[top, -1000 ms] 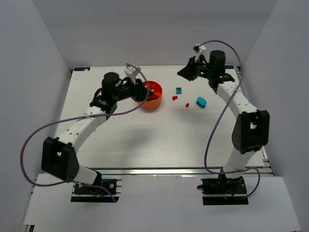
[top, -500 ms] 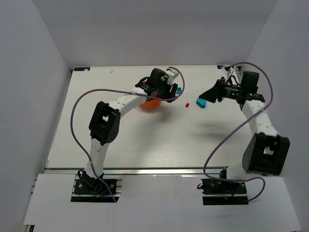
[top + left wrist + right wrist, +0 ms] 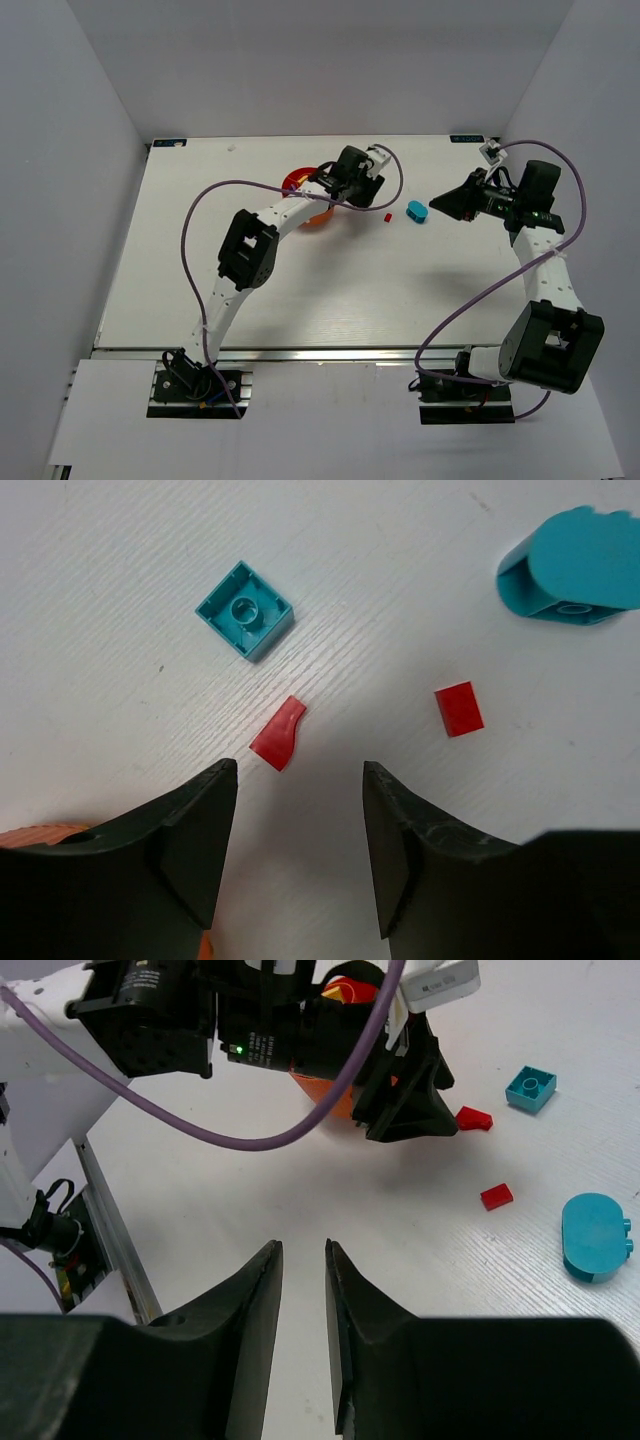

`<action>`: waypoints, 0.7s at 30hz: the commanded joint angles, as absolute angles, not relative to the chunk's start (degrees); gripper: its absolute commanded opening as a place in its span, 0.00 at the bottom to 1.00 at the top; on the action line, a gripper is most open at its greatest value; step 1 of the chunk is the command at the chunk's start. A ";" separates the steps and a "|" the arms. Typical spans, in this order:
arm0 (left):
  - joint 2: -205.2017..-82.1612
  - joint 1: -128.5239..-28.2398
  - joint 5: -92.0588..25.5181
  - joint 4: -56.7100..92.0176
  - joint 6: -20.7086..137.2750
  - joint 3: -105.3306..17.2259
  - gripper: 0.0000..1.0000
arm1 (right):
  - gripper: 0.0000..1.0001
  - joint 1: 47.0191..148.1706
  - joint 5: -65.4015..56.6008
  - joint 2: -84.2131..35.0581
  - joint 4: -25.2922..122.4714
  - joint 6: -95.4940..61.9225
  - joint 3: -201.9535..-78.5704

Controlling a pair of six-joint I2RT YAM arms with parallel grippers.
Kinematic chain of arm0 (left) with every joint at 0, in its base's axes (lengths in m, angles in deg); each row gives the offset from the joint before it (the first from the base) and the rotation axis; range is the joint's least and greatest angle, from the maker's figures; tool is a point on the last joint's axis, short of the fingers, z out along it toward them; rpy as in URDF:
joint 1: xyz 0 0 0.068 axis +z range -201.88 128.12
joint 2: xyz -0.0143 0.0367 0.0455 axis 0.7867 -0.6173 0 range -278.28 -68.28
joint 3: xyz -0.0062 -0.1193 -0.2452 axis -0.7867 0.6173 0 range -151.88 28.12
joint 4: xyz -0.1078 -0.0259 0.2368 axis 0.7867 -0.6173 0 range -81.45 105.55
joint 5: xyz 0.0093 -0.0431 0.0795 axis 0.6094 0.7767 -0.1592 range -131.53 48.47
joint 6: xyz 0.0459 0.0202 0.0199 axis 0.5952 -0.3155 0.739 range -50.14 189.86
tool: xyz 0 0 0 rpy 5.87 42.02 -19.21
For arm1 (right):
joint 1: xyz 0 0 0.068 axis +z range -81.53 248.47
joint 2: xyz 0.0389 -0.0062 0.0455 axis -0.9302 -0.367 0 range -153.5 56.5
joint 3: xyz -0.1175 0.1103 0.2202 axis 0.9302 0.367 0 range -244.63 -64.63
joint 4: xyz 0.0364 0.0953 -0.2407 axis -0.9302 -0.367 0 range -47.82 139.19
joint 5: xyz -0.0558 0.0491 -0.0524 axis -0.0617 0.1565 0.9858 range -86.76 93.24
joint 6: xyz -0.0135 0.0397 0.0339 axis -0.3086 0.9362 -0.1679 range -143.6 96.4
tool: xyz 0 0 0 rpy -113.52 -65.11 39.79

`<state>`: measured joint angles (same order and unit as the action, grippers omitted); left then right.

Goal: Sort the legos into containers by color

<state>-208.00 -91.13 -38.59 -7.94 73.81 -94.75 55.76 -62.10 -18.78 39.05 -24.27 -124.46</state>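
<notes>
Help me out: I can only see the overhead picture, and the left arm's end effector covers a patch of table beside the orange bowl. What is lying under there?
Observer: The left wrist view shows a red curved piece on the table, just ahead of the open left end effector.
Operator: Anything else hidden there?
Observer: Yes, a cyan square brick lies farther on, apart from the red piece.
Operator: Is the right arm carrying something?
Observer: No. The right wrist view shows the right end effector with only a narrow, empty gap between its fingers.
</notes>
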 commanded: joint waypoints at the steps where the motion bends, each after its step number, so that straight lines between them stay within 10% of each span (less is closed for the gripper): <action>1: -208.19 -91.52 -40.65 -7.39 73.99 -96.95 0.63 | 0.30 55.29 -64.09 -18.64 40.31 -25.62 -124.39; 21: -213.82 -92.58 -47.60 -1.24 74.61 -98.09 0.63 | 0.30 55.11 -64.52 -17.94 42.33 -24.83 -122.46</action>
<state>-214.84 -92.22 -47.03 -3.04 74.38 -96.24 55.36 -63.00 -18.87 40.34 -24.62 -122.67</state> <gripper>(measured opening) 0.633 0.304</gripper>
